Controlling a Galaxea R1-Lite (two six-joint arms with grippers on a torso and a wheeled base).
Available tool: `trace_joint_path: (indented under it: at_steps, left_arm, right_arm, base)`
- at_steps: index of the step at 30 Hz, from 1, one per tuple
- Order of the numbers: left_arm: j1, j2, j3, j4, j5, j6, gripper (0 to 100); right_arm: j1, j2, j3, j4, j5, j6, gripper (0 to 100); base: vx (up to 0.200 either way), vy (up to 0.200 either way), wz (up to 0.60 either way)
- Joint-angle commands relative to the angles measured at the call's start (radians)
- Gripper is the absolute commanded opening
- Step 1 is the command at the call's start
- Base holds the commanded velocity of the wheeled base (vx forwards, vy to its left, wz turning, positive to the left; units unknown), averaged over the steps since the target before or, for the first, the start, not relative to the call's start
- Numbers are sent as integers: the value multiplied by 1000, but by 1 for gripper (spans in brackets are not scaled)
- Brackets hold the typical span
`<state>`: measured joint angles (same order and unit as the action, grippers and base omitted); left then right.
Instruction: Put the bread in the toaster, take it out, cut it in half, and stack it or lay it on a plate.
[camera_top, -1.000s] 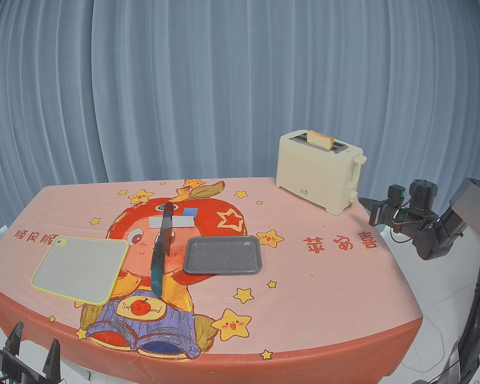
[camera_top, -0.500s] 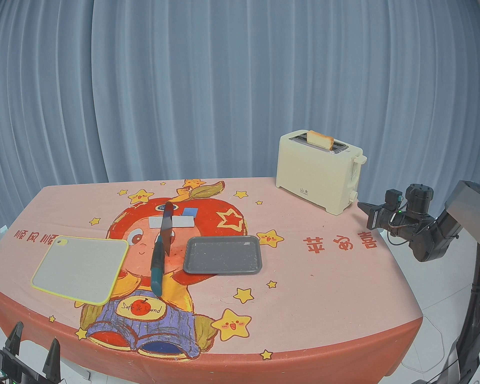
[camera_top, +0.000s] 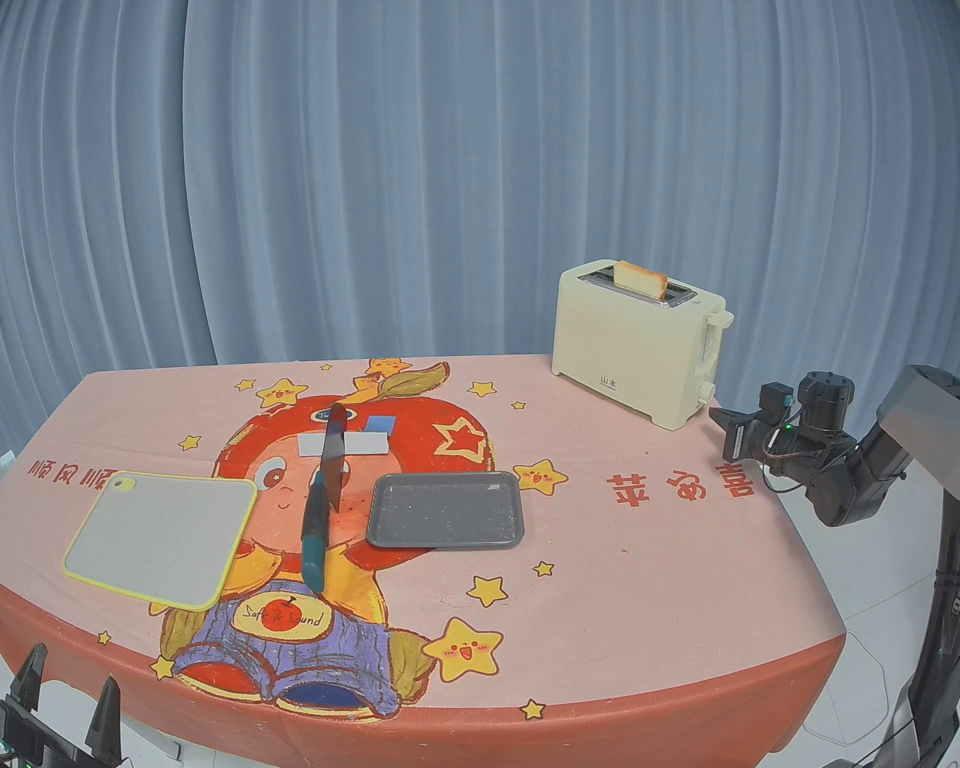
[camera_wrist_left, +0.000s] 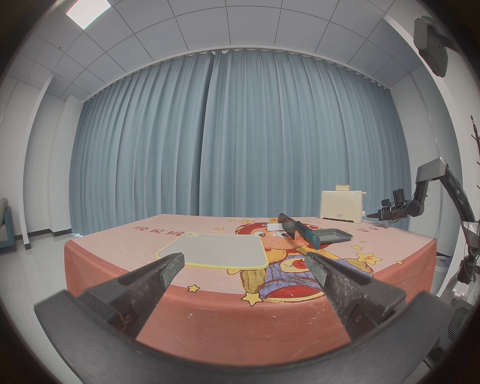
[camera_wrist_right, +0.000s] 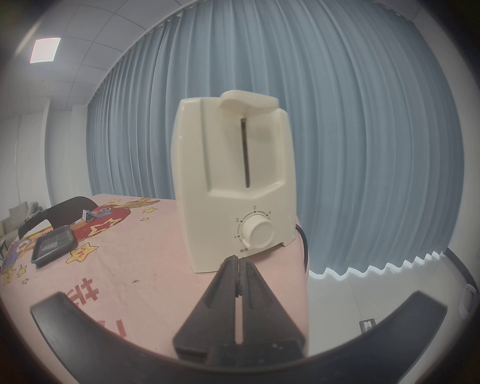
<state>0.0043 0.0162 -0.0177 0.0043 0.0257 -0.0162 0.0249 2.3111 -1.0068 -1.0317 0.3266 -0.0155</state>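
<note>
A cream toaster (camera_top: 640, 342) stands at the table's back right with a slice of bread (camera_top: 640, 279) sticking up out of its slot. Its lever (camera_wrist_right: 248, 102) is at the top of its track, above a dial (camera_wrist_right: 257, 231). My right gripper (camera_top: 718, 414) hovers just off the toaster's lever end, near the table's right edge, shut and empty (camera_wrist_right: 238, 263). My left gripper (camera_wrist_left: 245, 272) stays open below the table's front left corner. A knife (camera_top: 322, 486) with a teal handle lies mid-table between a cutting board (camera_top: 160, 538) and a dark tray (camera_top: 446, 510).
Two small pale cards (camera_top: 345, 443) lie behind the knife's blade. The table drops away right beside my right arm. A curtain hangs close behind the toaster.
My right gripper has slid left and slightly down, closer to the toaster's lever end. Nothing on the table has moved.
</note>
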Motion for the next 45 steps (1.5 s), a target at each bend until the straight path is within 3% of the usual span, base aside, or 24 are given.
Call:
trace_joint_path:
  at_steps: [1,8,11,21,45]
  left_arm:
    - [0,-16,18,-1,0,-1,100]
    - [0,-16,18,0,0,-1,100]
    - [0,-16,18,0,0,-1,100]
    - [0,-16,18,0,0,-1,100]
    - [0,-16,18,-1,0,-1,100]
  right_arm:
    - [27,4,-1,4,-26,-1,0]
    - [47,45,-49,12,-106,2,0]
    - [43,45,-56,18,-118,6,0]
    - [36,70,-111,48,-127,11,0]
    - [33,64,-115,38,-129,12,0]
  base:
    - [0,0,0]
    - [0,0,0]
    - [0,0,0]
    - [0,0,0]
    - [0,0,0]
